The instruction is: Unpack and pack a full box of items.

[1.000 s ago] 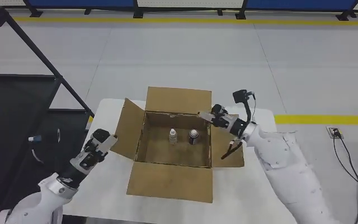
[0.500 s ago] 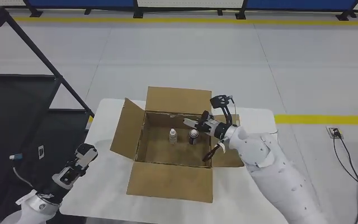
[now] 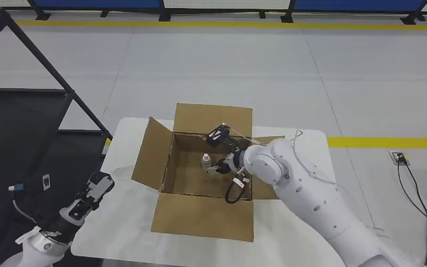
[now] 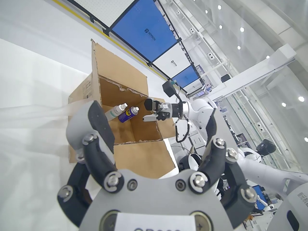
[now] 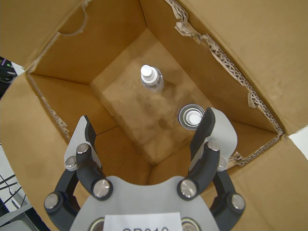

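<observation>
With its fingers spread wide, the right gripper (image 5: 148,118) hangs over the open cardboard box (image 5: 216,25), the upright spray can (image 5: 191,119) on the box floor below one fingertip, the white-capped bottle (image 5: 151,79) just beyond.

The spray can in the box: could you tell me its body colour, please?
The spray can is blue with yellow, clearest in the left wrist view.

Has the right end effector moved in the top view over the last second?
Yes. The right end effector moved from the box's far right corner inward over the opening, ending close to the white bottle.
</observation>
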### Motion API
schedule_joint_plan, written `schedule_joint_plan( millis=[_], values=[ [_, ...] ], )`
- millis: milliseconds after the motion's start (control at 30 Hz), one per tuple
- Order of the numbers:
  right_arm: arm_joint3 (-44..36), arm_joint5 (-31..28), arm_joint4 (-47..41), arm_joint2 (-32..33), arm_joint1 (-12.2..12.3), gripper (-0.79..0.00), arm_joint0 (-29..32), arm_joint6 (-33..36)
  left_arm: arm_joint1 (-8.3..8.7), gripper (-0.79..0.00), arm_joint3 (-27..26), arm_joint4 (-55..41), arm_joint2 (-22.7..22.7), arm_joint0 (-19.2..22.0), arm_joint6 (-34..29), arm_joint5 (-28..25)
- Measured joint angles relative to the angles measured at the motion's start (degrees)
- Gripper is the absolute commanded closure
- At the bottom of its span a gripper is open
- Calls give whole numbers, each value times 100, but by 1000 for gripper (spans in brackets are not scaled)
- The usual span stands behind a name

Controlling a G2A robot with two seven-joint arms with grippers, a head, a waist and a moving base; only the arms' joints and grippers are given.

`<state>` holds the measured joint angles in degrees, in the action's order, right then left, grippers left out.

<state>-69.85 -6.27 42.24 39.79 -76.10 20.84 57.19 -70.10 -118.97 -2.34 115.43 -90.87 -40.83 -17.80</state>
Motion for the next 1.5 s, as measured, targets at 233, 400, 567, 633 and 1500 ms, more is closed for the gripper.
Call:
schedule_joint_plan(
  millis=[233, 400, 567, 633, 1500],
  values=[
    [1308, 63, -95, -647, -469, -785, -655, 191, 51, -785, 68, -154, 88, -46, -80, -59],
    [2112, -6, -175, -874, -738, -785, -875, -4, 89, -785, 97, -344, 84, -38, -239, -107],
    [2742, -9, -171, -1082, -999, -523, -1021, -12, 127, -785, 110, -419, 86, -45, -325, -150],
    [2965, -74, -213, -1117, -1089, -357, -1065, -71, 139, -785, 118, -412, 76, -46, -315, -148],
    [1650, 73, 532, -277, -766, 0, -629, -477, 278, -785, 89, -173, -316, 74, -182, -78]
  ],
)
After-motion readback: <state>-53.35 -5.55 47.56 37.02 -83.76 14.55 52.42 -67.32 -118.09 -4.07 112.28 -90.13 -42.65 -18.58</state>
